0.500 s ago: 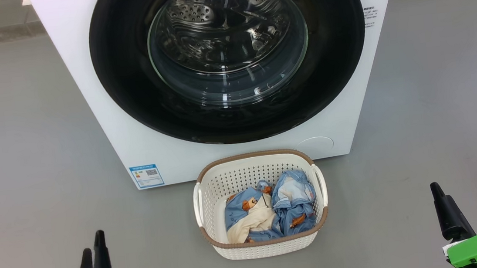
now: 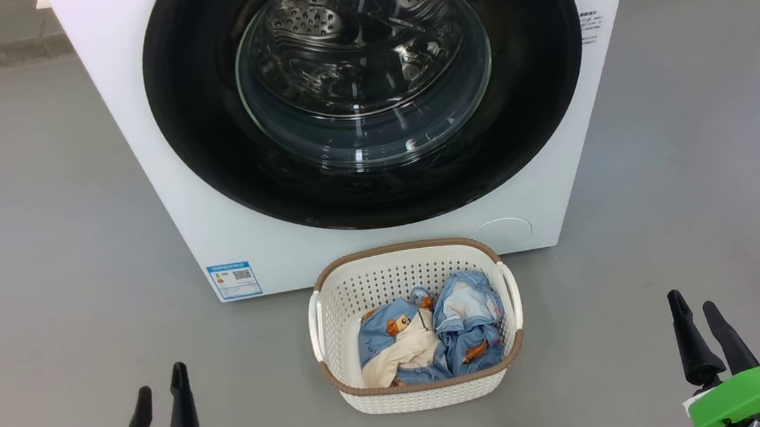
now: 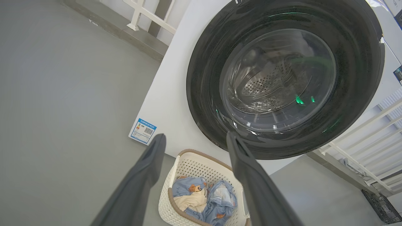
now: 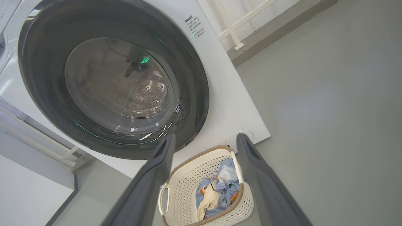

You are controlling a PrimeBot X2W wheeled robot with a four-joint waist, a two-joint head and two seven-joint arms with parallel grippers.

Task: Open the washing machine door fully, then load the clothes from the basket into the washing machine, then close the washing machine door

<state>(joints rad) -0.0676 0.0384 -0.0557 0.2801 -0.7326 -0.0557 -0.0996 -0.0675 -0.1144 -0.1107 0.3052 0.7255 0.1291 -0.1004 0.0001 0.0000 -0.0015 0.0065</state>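
Smooth grey floor (image 2: 41, 239) is spread open on both sides of the boxy white washing machine (image 2: 127, 126), whose round door (image 2: 207, 160), glossy black rim around bulging glass, is seen shut. Just before its bottom edge a perforated cream basket (image 2: 425, 394) with woven brown rim is set, crumpled blue bear-print clothes (image 2: 461, 331) inside. The left gripper (image 2: 160, 377) and the right gripper (image 2: 690, 299) are held spread, empty, well apart from the basket.

Bright, even light — glare streaks on the washing machine door (image 2: 366, 96), wrist views bowed at the edges.
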